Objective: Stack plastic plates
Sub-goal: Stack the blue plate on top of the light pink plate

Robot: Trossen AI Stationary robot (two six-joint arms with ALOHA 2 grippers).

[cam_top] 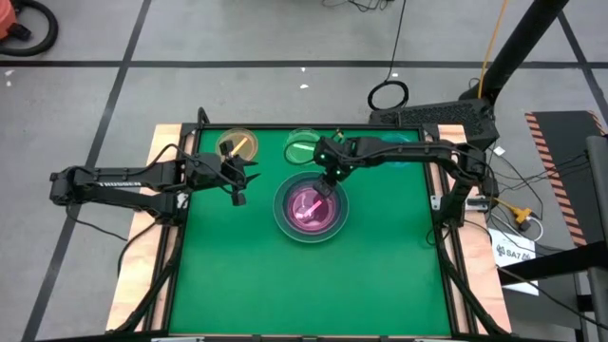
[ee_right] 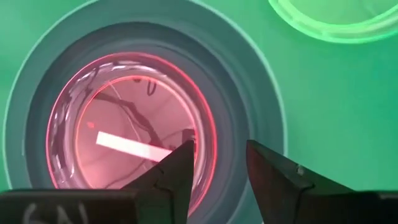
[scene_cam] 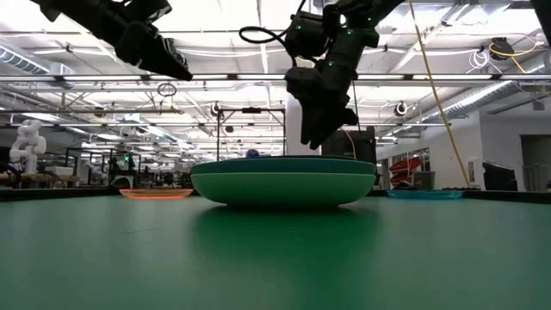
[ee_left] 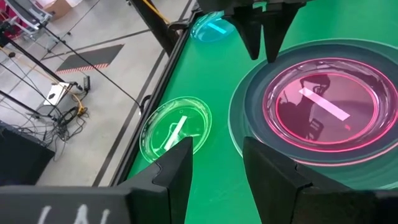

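A stack of larger plastic plates (cam_top: 281,211) sits mid-table, light green lowest (scene_cam: 284,191) and dark teal on top (ee_right: 242,112). A small pink plate (ee_right: 124,124) with a white stick mark lies inside the top plate. My right gripper (ee_right: 221,165) is open and points steeply down just above the pink plate's far rim (cam_top: 326,182), clear of the stack in the low view (scene_cam: 318,133). To the left of the stack my left gripper (cam_top: 237,185) hangs open and empty above the table (ee_left: 217,168).
Small plates lie singly along the far edge: amber (cam_top: 236,144) at the left, green (ee_left: 176,127) in the middle, blue (ee_left: 213,28) at the right, partly under my right arm. Bare green mat (cam_top: 313,285) fills the near half.
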